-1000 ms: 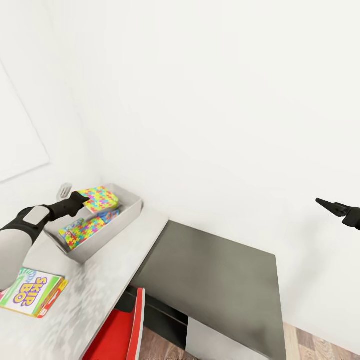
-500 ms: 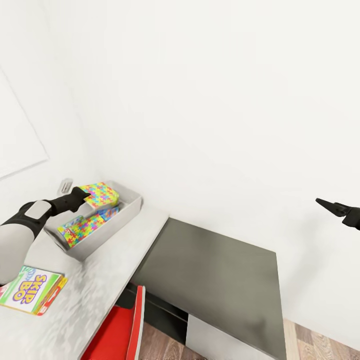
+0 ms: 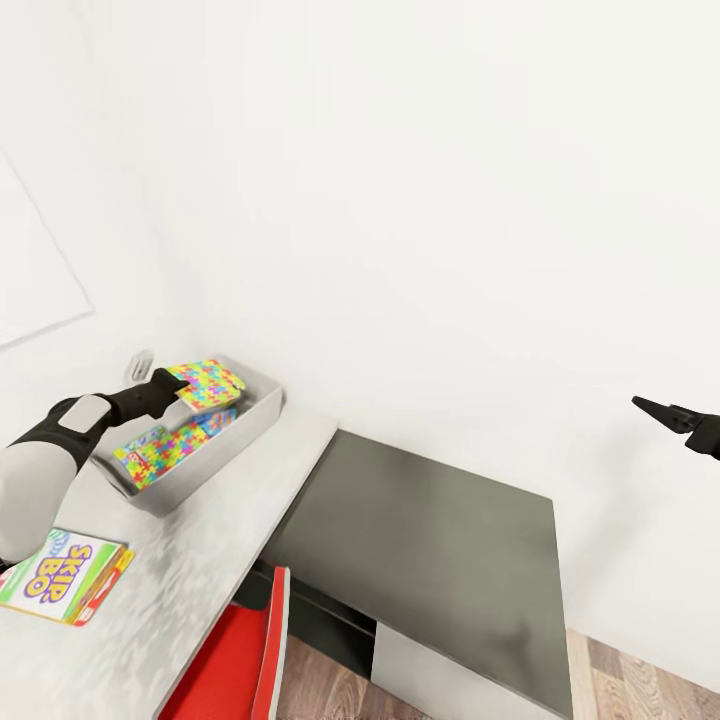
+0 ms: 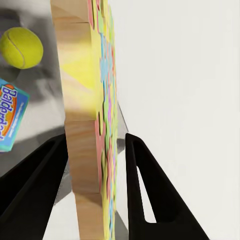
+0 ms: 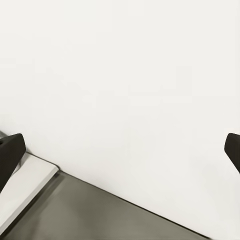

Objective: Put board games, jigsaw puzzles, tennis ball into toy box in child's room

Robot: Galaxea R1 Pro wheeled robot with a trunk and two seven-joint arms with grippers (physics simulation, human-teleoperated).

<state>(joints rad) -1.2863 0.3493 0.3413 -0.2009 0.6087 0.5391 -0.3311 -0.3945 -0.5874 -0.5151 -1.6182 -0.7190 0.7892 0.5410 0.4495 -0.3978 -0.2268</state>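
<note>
You are in the middle of the puzzle step: your left gripper is clamped on the edge of a thin, flat, multicoloured jigsaw puzzle square with a pale wooden back, holding it tilted above the far end of the shallow light-grey toy box with flared sides, which sits at the far edge of the long pale-grey-topped table, close to the white wall. In the left wrist view the two black fingers stand on either side of the puzzle's edge, and beyond it a small yellow-green tennis ball and a blue board game box lie on the box's grey floor. A second bright jigsaw square already lies flat in the box's near part. Your right gripper hangs well apart over the lower dark grey corner section; in the right wrist view its fingertips sit wide apart with nothing between them. The next move, as I judge it, calls for lowering the held puzzle until it is inside the walls, levelling it so it does not prop on the rim, then parting the fingers. After that the white-green-red "SKIP BO" game box near the table's front edge is not yet boxed.
</note>
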